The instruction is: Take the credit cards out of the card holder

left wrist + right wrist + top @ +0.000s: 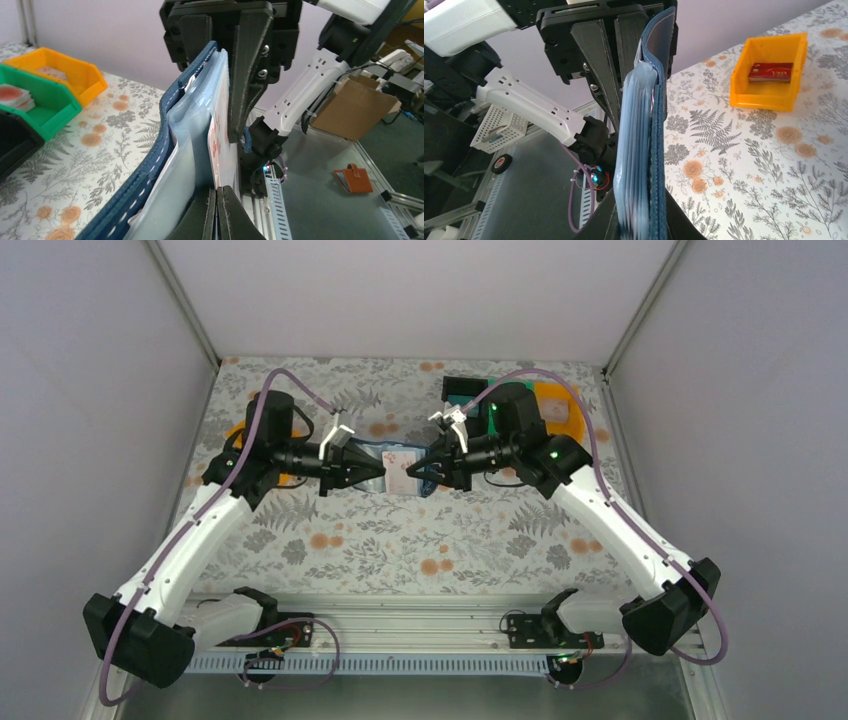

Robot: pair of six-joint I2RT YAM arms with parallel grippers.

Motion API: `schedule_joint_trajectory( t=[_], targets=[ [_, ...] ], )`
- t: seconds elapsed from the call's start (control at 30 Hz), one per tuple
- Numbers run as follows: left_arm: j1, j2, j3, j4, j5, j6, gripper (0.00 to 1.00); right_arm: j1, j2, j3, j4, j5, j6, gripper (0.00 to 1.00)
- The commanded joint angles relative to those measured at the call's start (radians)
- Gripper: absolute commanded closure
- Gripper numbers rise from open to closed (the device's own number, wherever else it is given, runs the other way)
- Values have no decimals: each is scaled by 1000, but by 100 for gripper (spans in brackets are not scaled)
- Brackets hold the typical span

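Pinching one end, your right fingers point(596, 227) hold the floppy card holder point(150, 170); grip the stiff, probably slick credit card point(218, 145) by its edge.

**Card holder stretched open on edge, mid-table**

The navy card holder point(383, 457) stood on edge over the table's middle. The right gripper pinched its 3 o'clock end, and the left gripper was shut at the 9 o'clock edge of its card. Its pale clear sleeves faced 6 o'clock, and one held a white, red-printed card point(402, 472).
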Motion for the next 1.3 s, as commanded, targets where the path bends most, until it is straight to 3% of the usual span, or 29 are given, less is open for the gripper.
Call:
schedule_joint_trajectory(
  t=[0.0, 0.2, 0.23, 0.27, 0.37, 0.53, 0.73, 0.83, 0.9, 0.97, 1.1, 1.2, 1.27],
  targets=[
    [12, 9, 45, -65, 88, 110, 98, -17, -10, 40, -12, -91, -53, 95],
    [0, 16, 34, 14, 73, 66, 97, -16, 19, 38, 57, -159, 3, 96],
    [-6, 17, 33, 32, 56, 43, 88, -16, 24, 40, 71, -163, 12, 96],
    [-7, 19, 31, 53, 46, 15, 67, -14, 31, 47, 78, -169, 14, 96],
    [-9, 20, 26, 120, 15, -70, 50, -7, 50, 69, 81, -178, 12, 96],
    [-31, 26, 27, 227, -6, -166, 52, 34, 81, 71, 109, -169, 28, 96],
    [-48, 49, 49, 238, -22, -203, 53, 53, 111, 92, 111, -168, -2, 96],
    [7, 46, 59, 297, -19, -300, 53, 53, 95, 87, 81, -206, -49, 96],
    [52, 35, 35, 433, 55, -387, 53, 51, 73, 77, 76, -235, -69, 96],
    [29, 25, 39, 458, 120, -360, 53, 48, 65, 83, 82, -240, -62, 96],
    [-15, 20, 82, 337, 199, -221, 50, 47, 84, 142, 81, -261, -51, 96],
    [-18, 37, 133, 213, 189, -134, 48, 46, 91, 178, 89, -255, -37, 96],
    [-41, 57, 158, 133, 111, -82, 48, 47, 101, 199, 92, -245, -22, 96]
  ],
)
